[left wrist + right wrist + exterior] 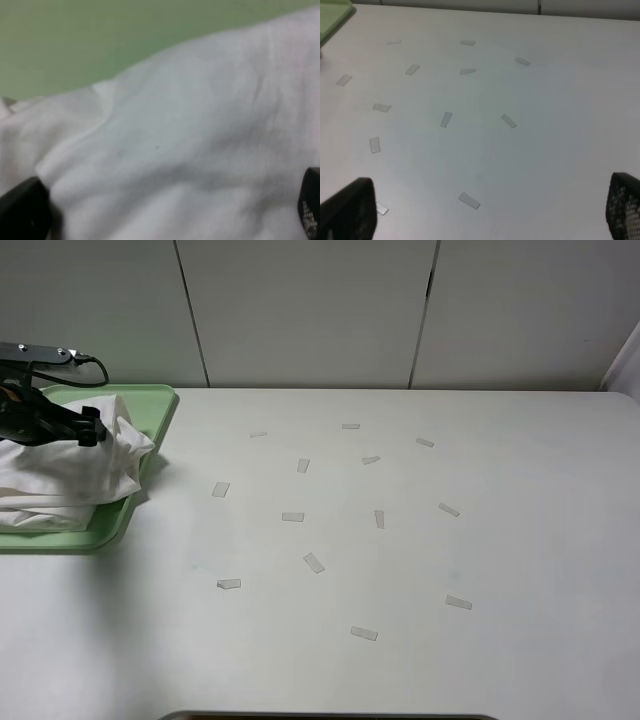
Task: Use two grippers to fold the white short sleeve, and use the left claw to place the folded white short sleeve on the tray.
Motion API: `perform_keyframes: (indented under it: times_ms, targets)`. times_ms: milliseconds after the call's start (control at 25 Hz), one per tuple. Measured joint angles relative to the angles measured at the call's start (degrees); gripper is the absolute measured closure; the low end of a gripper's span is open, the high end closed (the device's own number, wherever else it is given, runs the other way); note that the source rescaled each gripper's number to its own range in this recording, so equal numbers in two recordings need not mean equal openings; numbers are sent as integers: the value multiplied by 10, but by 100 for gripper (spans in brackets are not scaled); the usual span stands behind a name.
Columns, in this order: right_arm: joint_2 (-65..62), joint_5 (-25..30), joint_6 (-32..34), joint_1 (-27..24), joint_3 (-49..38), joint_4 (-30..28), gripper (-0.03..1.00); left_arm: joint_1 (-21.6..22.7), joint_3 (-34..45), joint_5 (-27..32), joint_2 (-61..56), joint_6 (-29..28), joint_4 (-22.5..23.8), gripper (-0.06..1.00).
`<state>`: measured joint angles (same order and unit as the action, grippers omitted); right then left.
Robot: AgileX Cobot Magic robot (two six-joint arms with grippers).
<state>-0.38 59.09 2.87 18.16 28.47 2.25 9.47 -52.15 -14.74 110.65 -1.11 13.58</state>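
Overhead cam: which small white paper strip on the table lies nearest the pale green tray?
The small white paper strip just right of the pale green plastic tray, level with its front half; every other strip lies farther right.

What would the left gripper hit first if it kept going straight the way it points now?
Most likely the white shirt. The left gripper is open, one finger at each side, with the cloth right ahead on the green tray. The remaining gap is unclear.

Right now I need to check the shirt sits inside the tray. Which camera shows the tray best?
The exterior high view: the tray shows its rim with the white short sleeve piled in it. The left wrist view shows only blurred green behind cloth; the right wrist view catches one corner.
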Motion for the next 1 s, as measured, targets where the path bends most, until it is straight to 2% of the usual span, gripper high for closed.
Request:
perform_keyframes:
  times_ms: [360,760,880,920,1000]
  targets:
    - [0,0,0,0,0,0,-3,-7,0,4,-1,0,0,-6]
    - [0,0,0,0,0,0,-3,-10,1,51,-182,0,0,-6]
    - [0,0,0,0,0,0,-3,-10,1,121,-283,0,0,-6]
    - [0,0,0,0,0,0,-3,-10,1,121,-283,0,0,-6]
    - [0,0,0,0,0,0,-3,-10,1,181,-338,0,0,-6]
